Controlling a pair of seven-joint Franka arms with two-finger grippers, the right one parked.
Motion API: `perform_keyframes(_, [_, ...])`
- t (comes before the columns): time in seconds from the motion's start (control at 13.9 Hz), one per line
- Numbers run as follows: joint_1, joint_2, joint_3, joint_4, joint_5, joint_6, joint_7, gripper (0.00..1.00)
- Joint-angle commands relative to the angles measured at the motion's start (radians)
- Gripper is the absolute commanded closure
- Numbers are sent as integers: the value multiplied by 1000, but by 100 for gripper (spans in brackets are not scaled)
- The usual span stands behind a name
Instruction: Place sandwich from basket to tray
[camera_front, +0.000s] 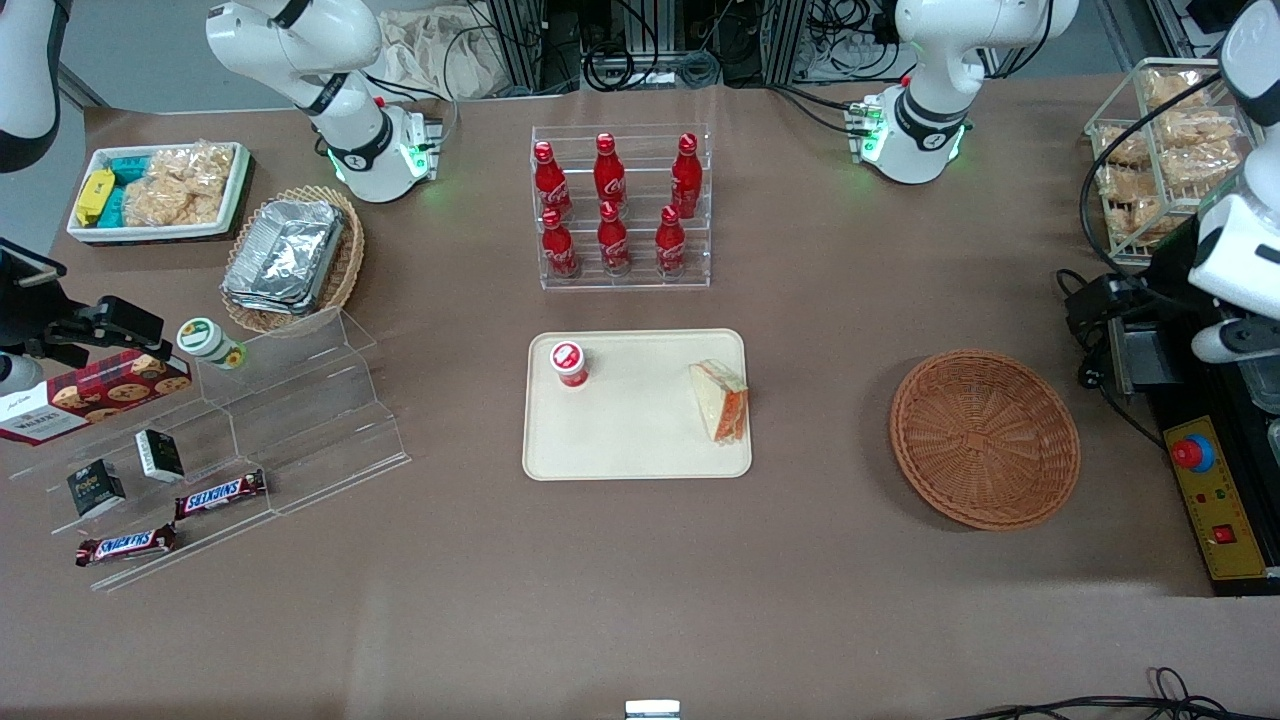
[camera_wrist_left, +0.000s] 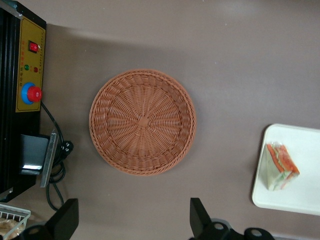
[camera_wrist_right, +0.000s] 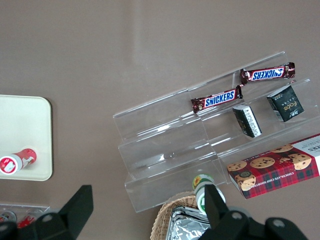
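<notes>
Sandwich (camera_front: 722, 400): lies on the tray, at the edge nearest the basket, red filling on its cut edge; also seen from the left wrist (camera_wrist_left: 281, 166).
Tray (camera_front: 640, 455): beige, flat on the tabletop (camera_front: 640, 600), mid-table; also holds a small red-and-white cup (camera_front: 569, 363), well apart from the sandwich.
Basket (camera_front: 985, 437) (camera_wrist_left: 142, 121): round brown wicker, nothing in it; sits toward the working arm's end of the tabletop, apart from the tray.
Claw (camera_wrist_left: 131, 222): above the tabletop just beside the basket; its two fingers (camera_wrist_left: 65, 220) stand wide apart with nothing between them.
Bottle rack (camera_front: 622, 205): clear, six red bottles in two rows, farther from the front camera than the tray.
Oval basket (camera_front: 340, 270): pale wicker, stacked foil containers inside.
White bin (camera_front: 160, 190): bagged snacks plus yellow and teal packs.
Clear stepped shelf (camera_front: 300, 420): two Snickers bars, two small dark boxes, a cookie box, a green-lidded jar.
Wire basket (camera_front: 1165, 150): bagged snacks, at the working arm's end.
</notes>
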Motion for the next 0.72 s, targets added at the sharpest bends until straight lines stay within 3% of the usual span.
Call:
perform_keyframes(0.0, [-29,-121,43,-138,-19,37,39,0])
perform_keyframes(0.29, [-30,-241,71,-304,-17,131,38,0])
perform_keyframes(0.65, [-46,-194,69,-241,1,111,27,0])
